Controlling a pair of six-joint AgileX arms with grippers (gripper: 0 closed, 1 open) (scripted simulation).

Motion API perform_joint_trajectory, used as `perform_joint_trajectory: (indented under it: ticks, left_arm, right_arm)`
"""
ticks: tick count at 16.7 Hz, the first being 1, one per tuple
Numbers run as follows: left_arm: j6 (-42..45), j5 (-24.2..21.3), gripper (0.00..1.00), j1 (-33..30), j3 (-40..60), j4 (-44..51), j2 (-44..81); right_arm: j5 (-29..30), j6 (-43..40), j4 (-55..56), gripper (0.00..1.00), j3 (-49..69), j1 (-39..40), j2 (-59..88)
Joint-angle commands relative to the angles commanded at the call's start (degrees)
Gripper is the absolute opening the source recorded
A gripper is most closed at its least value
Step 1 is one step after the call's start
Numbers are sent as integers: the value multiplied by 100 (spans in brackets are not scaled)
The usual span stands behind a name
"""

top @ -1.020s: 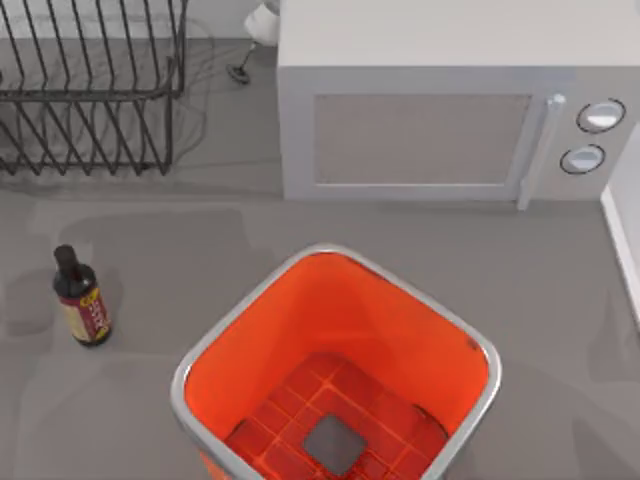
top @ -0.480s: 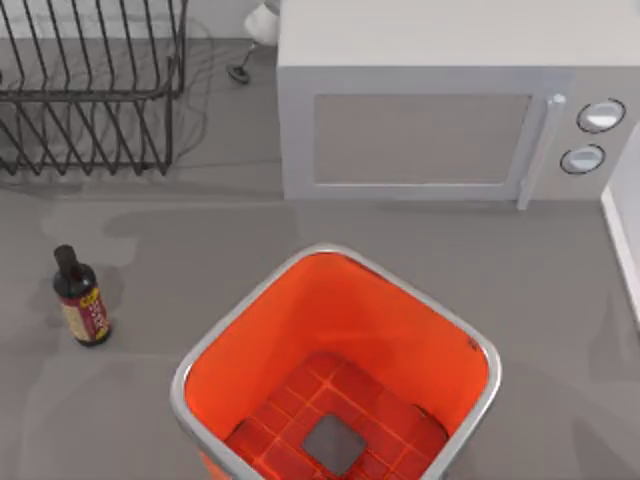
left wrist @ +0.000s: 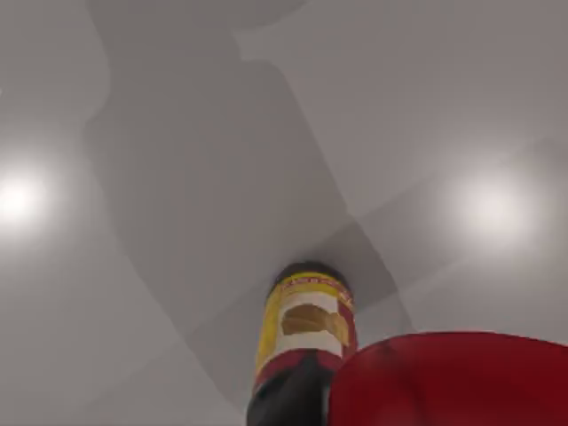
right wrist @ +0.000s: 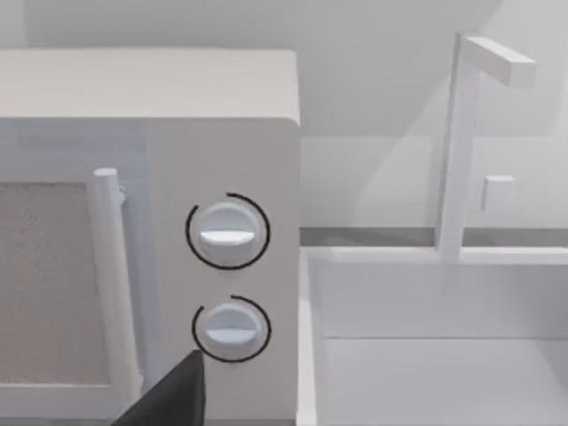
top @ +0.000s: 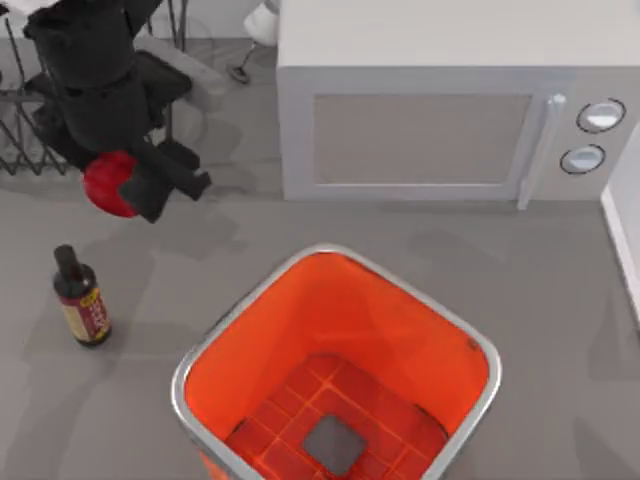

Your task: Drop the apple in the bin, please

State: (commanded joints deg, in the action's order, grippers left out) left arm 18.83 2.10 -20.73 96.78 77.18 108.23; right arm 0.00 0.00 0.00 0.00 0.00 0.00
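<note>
The deep-red apple [top: 103, 183] hangs above the table at the left rear, with my left gripper [top: 135, 188] shut on it. It is well left of and behind the bin [top: 181, 385], whose silver rim and orange-red inside take up the front centre. In the left wrist view the apple [left wrist: 453, 377] sits close to the camera, above the bottle [left wrist: 302, 333]. A dark part of my right gripper [right wrist: 169, 399] shows in the right wrist view, in front of the microwave's knobs [right wrist: 227, 232].
A dark bottle [top: 82, 305] with a red-yellow label stands on the table left of the bin, under the held apple's path side. A wire dish rack [top: 12, 130] is at the back left and a microwave [top: 430, 130] at the back centre. A white basin [right wrist: 444, 355] lies beside the microwave.
My left arm has come into the top view at the back left, carrying the apple. The bin, the bottle and the microwave have not moved.
</note>
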Motion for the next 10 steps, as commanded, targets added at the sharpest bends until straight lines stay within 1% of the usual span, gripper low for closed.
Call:
perform_joint_trajectory:
  ticks: [4, 6, 8, 10]
  left_arm:
    - [620, 143, 0, -2150, -287, 83, -217]
    - [889, 228, 0, -3019, -417, 81, -360]
    - [1101, 310, 0, -3641, -532, 61, -499]
    - [1240, 373, 0, -4026, -616, 42, -599]
  right_arm:
    - [0, 0, 0, 100, 0, 0, 0]
    - [0, 0, 0, 100, 0, 0, 0]
    - [0, 0, 0, 100, 0, 0, 0]
    - [0, 0, 0, 100, 0, 0, 0]
